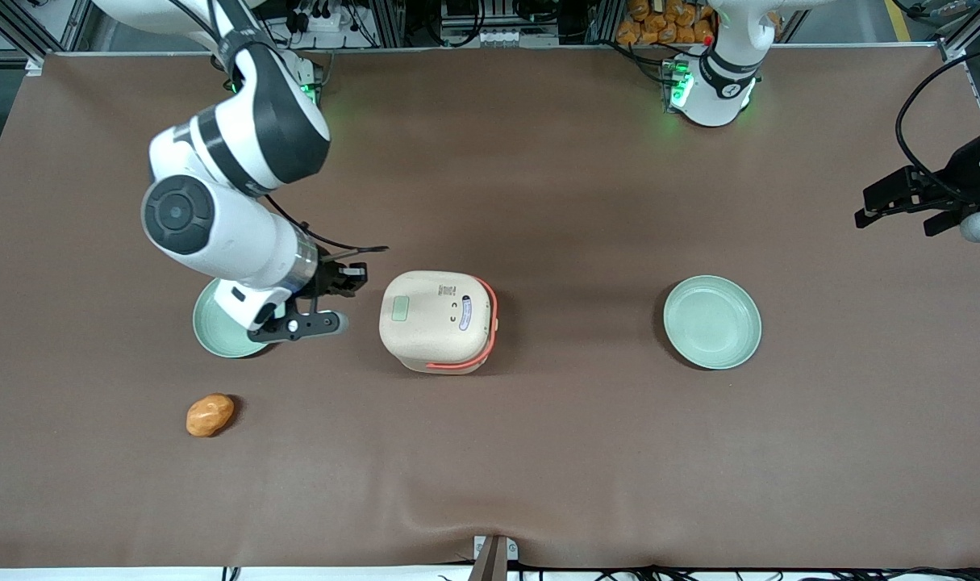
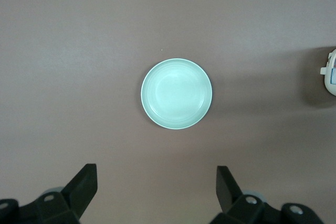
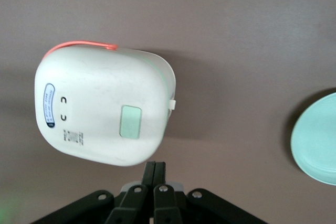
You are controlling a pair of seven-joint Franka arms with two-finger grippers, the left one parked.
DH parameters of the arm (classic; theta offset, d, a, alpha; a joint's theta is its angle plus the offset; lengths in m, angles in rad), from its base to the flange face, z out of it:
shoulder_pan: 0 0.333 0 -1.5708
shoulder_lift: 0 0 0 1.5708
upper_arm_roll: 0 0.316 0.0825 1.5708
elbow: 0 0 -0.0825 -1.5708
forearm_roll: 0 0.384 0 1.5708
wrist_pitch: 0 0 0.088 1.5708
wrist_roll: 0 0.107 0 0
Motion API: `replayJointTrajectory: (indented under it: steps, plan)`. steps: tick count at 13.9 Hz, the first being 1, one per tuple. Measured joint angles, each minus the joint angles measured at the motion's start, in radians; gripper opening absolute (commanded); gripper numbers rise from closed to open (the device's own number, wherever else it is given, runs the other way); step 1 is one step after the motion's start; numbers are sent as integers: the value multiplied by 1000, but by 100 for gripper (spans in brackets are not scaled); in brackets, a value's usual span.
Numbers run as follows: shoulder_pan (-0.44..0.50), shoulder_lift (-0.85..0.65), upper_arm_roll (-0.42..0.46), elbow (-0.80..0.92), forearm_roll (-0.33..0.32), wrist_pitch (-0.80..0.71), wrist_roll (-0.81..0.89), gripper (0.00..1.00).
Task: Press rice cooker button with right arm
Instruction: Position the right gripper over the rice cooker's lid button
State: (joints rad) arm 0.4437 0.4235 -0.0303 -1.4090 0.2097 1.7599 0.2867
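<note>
Rice cooker [image 1: 437,321]: stood mid-table, between two plates.
Gripper [image 1: 352,278]: hung just beside the cooker, fingers pressed together, over the gap to one plate [image 1: 215,327].
Other plate [image 1: 712,322]: lay toward the parked arm's end.
Potato [image 1: 210,415]: lay nearer the front camera than the covered plate.

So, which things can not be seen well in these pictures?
- Plate under the right arm: front view, mostly covered by the arm.
- Rice cooker: left wrist view, cut by the edge.
- Cooker label: print too small.
</note>
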Motion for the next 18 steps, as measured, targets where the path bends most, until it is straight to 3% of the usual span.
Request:
replayJointTrajectory:
  steps: [4,18]
  plan:
    - [54,39,-1,0,-2,64,87,0]
    - [88,123,-3,-17,-51,131,90,0]
